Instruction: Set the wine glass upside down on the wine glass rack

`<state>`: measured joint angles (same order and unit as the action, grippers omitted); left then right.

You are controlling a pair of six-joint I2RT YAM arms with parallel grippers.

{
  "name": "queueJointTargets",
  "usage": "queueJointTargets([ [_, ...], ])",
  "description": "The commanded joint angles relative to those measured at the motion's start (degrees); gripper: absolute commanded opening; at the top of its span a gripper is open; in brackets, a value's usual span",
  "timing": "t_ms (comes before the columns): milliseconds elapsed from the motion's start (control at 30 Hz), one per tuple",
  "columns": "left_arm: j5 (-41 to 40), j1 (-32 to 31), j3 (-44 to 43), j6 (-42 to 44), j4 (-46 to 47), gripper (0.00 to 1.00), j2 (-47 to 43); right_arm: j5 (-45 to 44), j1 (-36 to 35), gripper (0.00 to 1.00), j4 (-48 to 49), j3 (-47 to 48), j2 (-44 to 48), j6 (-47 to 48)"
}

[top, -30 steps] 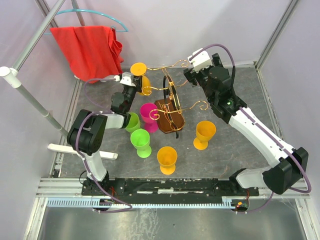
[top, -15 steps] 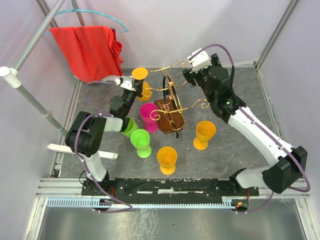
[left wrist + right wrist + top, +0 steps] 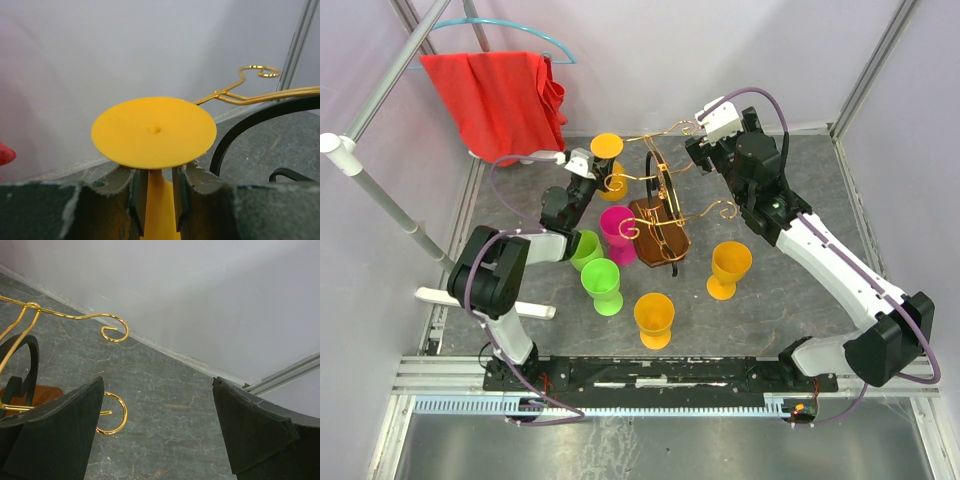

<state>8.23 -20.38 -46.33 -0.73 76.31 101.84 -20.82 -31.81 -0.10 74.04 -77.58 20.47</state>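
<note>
Since a second ago the wine glass (image 3: 154,132) has shifted right, toward the wine glass rack (image 3: 658,218), carried by the left arm. Right arm has barely moved.

Left gripper (image 3: 159,197) is loosening around the stem just under the foot disc. The wrist view shows a pad on each side of the stem, with the disc sitting above the fingers. My read is that gripping this high leaves the top of the stem and the foot free to slide into the gap between the wires.

Glass is in the air at the rack's rear-left side, clear of the tabletop (image 3: 820,175). From above, its bowl overlaps the scroll end (image 3: 616,182) of the near wire arm. I can't tell whether they touch. In the left wrist view another gold arm (image 3: 260,93) runs off to the right, apart from the foot and not yet engaged.

Orientation is already inverted: foot up, bowl mouth down. The long axis runs along the stem, close to vertical.

Right gripper (image 3: 157,390) is released, with its jaws wide apart and nothing between them. It hovers by the rear-right wire arm (image 3: 75,315) and only tabletop and scroll ends are visible past it. I'd guess it's parked there to steady the rack if needed.

Five other glasses stand around the base: pink (image 3: 617,226), two green (image 3: 603,284) and two orange (image 3: 730,268). They limit how low the bowl can travel on the way in.
</note>
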Motion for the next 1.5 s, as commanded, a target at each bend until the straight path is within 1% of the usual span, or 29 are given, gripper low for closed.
queueJointTargets([
  [0,-1.05,-0.36,0.25,3.28,-0.83,0.34,-5.93,-0.36,0.17,0.97,0.35,3.46,0.23,-1.48],
  [167,-3.24,-0.36,2.39,4.99,-4.8,0.49,-9.14,-0.49,0.29,0.99,-1.77,5.93,-1.06,-3.21],
  [400,-7.36,-0.3,4.5,6.82,-10.72,0.62,-12.92,-2.45,0.84,1.0,-7.15,11.02,-3.02,-5.83],
  [500,-7.98,-0.27,5.43,7.28,-13.65,0.65,-14.3,-3.23,1.36,1.0,-9.6,12.96,-3.59,-7.49],
  [700,-8.6,-0.16,8.84,7.9,-16.21,0.68,-17.91,-4.86,3.4,1.0,-14.5,16.26,-4.22,-12.01],
  [967,-10.27,1.35,11.23,8.29,-23.05,0.71,-25.26,-6.72,6.59,1.0,-24.48,19.99,-5.74,-17.92],
  [1033,-11.06,1.9,10.28,7.51,-26.16,0.71,-27.21,-7.4,7.27,1.0,-28.34,20.85,-6.11,-20.09],
  [1100,-12.35,2.17,8.13,7.55,-31.4,0.71,-29.24,-8.81,8.0,1.0,-31.95,20.81,-6.02,-22.18],
  [1167,-14.87,2.28,4.49,7.61,-37.03,0.74,-30.59,-10.6,8.96,1.0,-35.36,20.15,-5.31,-24.92],
  [1267,-16.95,2.24,-0.88,7.57,-44.23,0.77,-31.68,-10.46,10.66,1.0,-39.82,18.44,-3.77,-28.72],
  [1467,-17.99,2.28,-9.26,5.93,-51.72,0.81,-32.3,-8.62,13.01,1.0,-45.68,13.03,-0.29,-33.03],
])
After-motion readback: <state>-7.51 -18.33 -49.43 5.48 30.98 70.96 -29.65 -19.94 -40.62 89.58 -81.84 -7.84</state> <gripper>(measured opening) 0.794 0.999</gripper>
